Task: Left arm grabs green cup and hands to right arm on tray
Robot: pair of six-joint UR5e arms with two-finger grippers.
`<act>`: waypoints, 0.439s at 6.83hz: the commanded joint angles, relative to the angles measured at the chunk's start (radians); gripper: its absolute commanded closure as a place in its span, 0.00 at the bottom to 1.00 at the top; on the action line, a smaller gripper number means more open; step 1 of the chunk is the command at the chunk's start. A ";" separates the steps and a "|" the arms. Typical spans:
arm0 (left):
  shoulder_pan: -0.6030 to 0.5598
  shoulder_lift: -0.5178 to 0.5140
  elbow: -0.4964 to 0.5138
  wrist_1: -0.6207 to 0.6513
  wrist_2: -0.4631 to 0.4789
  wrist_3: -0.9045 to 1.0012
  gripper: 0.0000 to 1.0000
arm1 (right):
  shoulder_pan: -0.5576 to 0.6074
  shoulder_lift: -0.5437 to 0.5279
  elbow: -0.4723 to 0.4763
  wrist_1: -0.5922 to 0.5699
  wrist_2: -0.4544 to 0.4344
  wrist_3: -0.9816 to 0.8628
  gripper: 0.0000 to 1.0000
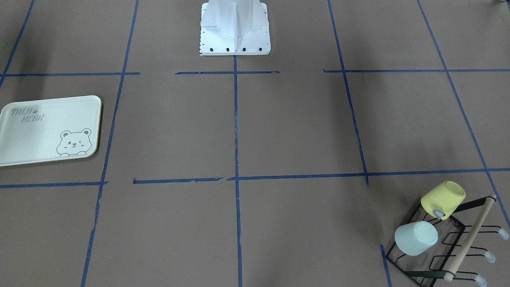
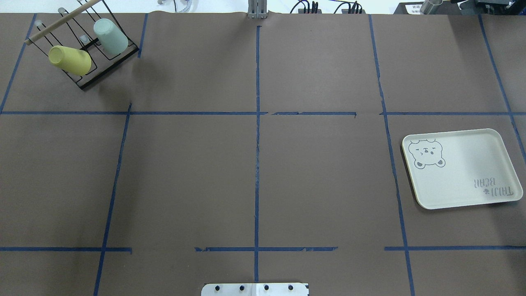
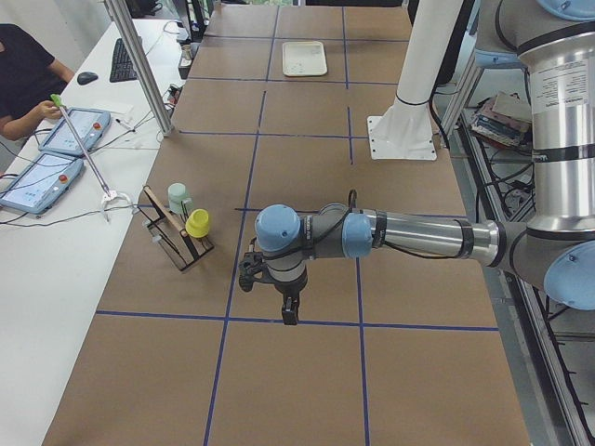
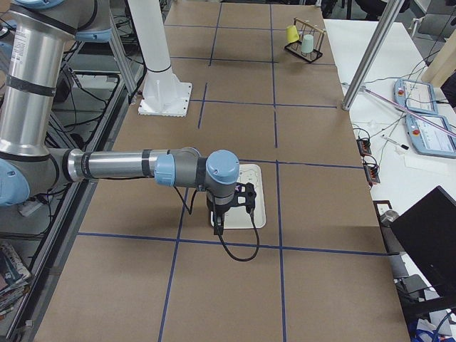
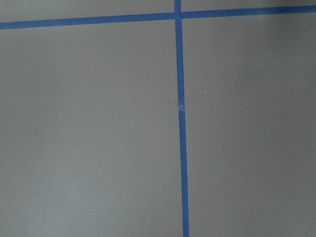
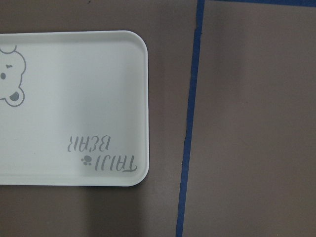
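On the rack (image 1: 470, 237) at the far corner on my left side, the green cup (image 1: 415, 238) sits tilted, its bottom turned outward. The yellow cup (image 1: 442, 199) sits just beside it. Well apart, on my right side, lies the tray (image 1: 48, 131). My left gripper (image 3: 290, 311) points down over the brown table (image 1: 299, 127), and my right gripper (image 4: 217, 224) points down over the tray's edge. Whether their jaws are apart or together I cannot tell.

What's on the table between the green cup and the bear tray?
Nothing stands there. Only brown table with blue tape lines lies between the green cup and the tray, as the overhead view shows.
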 commanded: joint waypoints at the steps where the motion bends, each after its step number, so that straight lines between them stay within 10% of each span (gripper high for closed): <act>1: 0.000 0.013 -0.020 0.003 -0.001 0.007 0.00 | 0.000 0.000 0.000 0.001 -0.003 0.000 0.00; 3: 0.000 0.015 -0.023 -0.005 0.000 0.001 0.00 | 0.000 0.002 0.001 0.001 -0.003 0.002 0.00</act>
